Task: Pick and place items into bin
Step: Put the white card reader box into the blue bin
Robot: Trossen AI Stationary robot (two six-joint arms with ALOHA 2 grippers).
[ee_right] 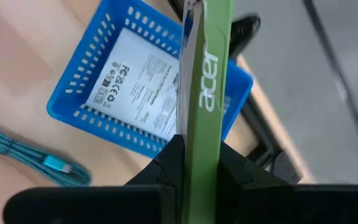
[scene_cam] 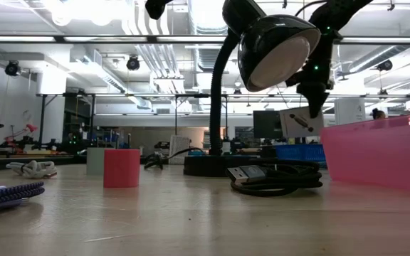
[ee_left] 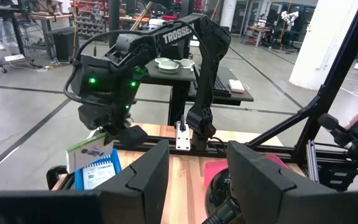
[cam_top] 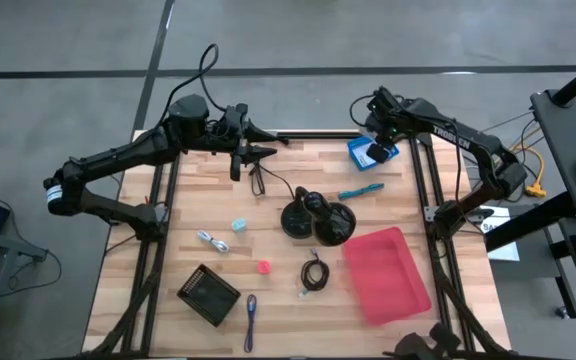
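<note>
Right hand (ee_right: pixel 194 168) pinches a green-white Acer packet (ee_right: pixel 207 81) edge-on between its fingers, held in the air above the blue basket (ee_right: pixel 79 106) at the far right corner of the surface (cam_top: pixel 188 200). The basket already holds another white packet with printed text (ee_right: pixel 138 87). A teal braided cable (ee_right: pixel 23 152) lies on the wood just beside the basket. The left wrist view shows the packet hanging below the right hand, over the basket; the high view hides the packet under the arm.

Left hand (ee_left: pixel 197 180) hovers at the far left of the surface, fingers partly apart, holding nothing.

The high view shows the rest: black desk lamp (cam_top: pixel 313 215) mid-surface, red bin (cam_top: pixel 386 275) near right, coiled black cable (cam_top: pixel 314 272) beside it, pink cylinder (cam_top: pixel 264 267), pale-blue cube (cam_top: pixel 238 225), silvery metal piece (cam_top: pixel 211 241), purple pen (cam_top: pixel 251 318), black mesh box (cam_top: pixel 208 294).
</note>
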